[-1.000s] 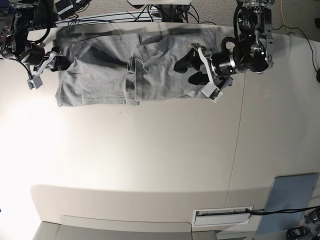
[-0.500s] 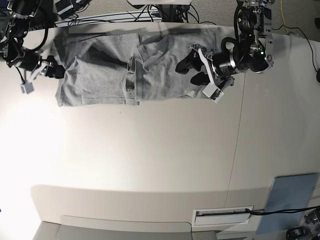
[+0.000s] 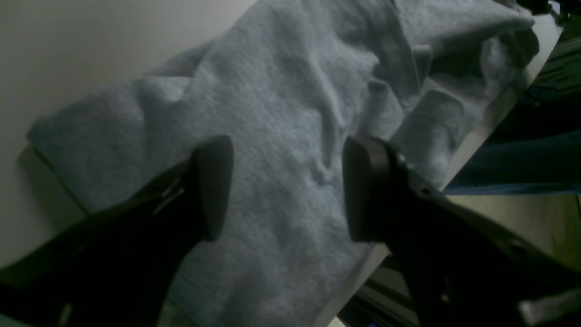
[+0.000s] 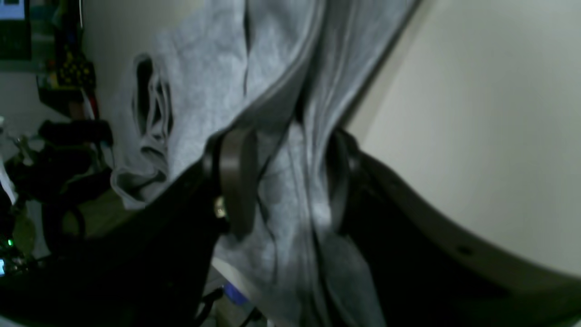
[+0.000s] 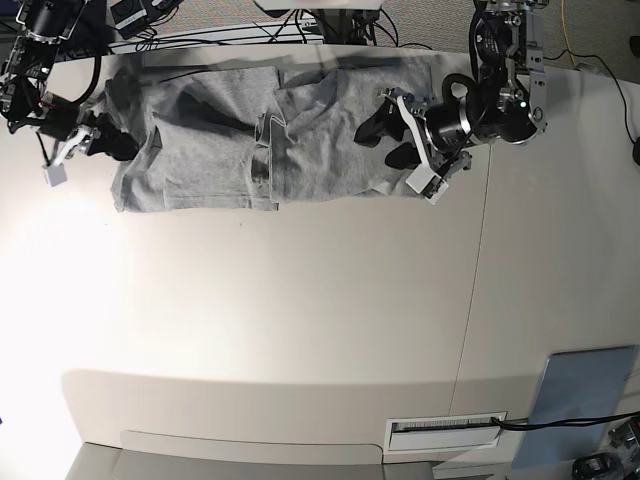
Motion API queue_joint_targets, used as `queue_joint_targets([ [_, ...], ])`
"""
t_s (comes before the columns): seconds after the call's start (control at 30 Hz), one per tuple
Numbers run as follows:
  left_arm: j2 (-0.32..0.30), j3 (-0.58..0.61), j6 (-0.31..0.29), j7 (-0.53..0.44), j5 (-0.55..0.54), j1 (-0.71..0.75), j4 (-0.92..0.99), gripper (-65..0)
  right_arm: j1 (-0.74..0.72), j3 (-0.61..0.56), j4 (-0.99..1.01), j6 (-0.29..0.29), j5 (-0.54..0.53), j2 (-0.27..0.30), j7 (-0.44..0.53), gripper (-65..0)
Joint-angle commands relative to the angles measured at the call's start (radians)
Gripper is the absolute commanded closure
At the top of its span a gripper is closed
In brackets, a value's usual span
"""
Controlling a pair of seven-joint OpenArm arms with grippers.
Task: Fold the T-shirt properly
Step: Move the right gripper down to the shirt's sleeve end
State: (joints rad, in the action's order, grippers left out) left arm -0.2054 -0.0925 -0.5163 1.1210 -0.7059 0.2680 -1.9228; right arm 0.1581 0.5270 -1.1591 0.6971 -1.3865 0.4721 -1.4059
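white worktop (image 5: 300, 320) carries grey t-shirt (image 5: 220, 140), spread wrinkled along far edge. left gripper (image 3: 286, 190) wide apart, over shirt's end, holding nothing. right gripper (image 4: 283, 181) at opposite end, bunched fabric between its pads.

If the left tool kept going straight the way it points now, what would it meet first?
Most likely the T-shirt: the left tool stands open, with grey cloth filling the gap between its fingers and beyond. Whether the pads already touch the fabric cannot be told.

The T-shirt (image 5: 210, 150) is showing plain heather grey (no pattern) against the glowing cream-white surface (image 5: 300, 320).
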Motion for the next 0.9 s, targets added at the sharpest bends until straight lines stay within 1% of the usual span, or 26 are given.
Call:
queue_joint_targets([
  [0.0, -0.003, -0.001, -0.001, -0.022, -0.011, -0.002, -0.017, -38.6, -0.006, 0.020, -0.011, 0.001, -0.039, 0.027, 0.010, -24.9],
  [0.13, -0.003, -0.001, -0.001, -0.022, -0.011, 0.004, -0.017, -38.6, -0.006, 0.063, -0.011, 0.001, -0.057, 0.027, 0.010, -24.9],
  [0.27, -0.002, -0.001, -0.002, -0.022, -0.012, 0.003, -0.017, -38.6, -0.009, 0.058, -0.011, 0.001, -0.053, 0.018, 0.010, -24.9],
  [0.37, -0.002, -0.001, -0.001, -0.022, -0.012, 0.004, -0.017, -38.6, -0.011, 0.048, -0.011, 0.001, -0.049, -0.005, 0.010, -24.9],
  [0.47, -0.003, -0.001, -0.002, -0.022, -0.012, 0.004, -0.017, -38.6, -0.011, 0.048, -0.011, 0.001, -0.010, -0.037, 0.010, -24.9],
  [0.53, -0.003, -0.001, -0.002, -0.021, -0.011, 0.004, -0.017, -38.6, -0.011, 0.048, -0.011, 0.001, -0.003, -0.051, 0.010, -24.9],
  [0.87, -0.002, -0.001, -0.002, -0.024, -0.011, 0.004, -0.017, -38.6, -0.011, 0.037, -0.011, 0.001, -0.004, -0.054, 0.010, -24.9],
])
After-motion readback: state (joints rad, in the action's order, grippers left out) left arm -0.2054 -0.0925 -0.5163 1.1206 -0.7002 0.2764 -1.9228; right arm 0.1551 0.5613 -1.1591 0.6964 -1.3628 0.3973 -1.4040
